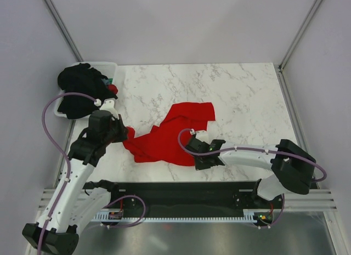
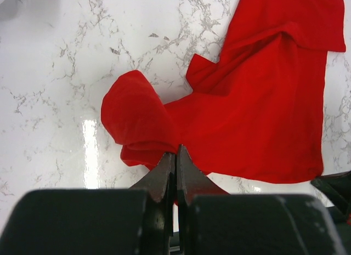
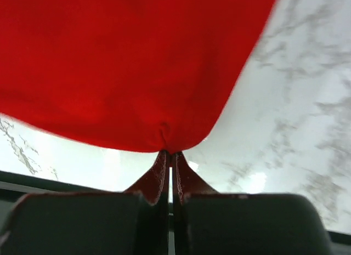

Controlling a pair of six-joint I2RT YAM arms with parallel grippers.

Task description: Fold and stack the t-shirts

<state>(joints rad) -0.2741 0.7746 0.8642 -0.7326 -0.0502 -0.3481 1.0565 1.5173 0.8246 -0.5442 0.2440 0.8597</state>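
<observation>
Black t-shirts [image 1: 79, 93] in white tub [image 1: 109, 66], red t-shirt [image 1: 164, 140] outside

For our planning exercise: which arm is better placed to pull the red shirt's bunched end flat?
Probably the left. The left gripper is shut on the red t-shirt right beside the bunched fold; the right gripper pinches the smoother near edge.

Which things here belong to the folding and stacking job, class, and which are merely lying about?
Belong to the job:
red t-shirt, lying crumpled
black t-shirts, heaped together

Just lying about:
white tub, under the black heap
marble table
</observation>
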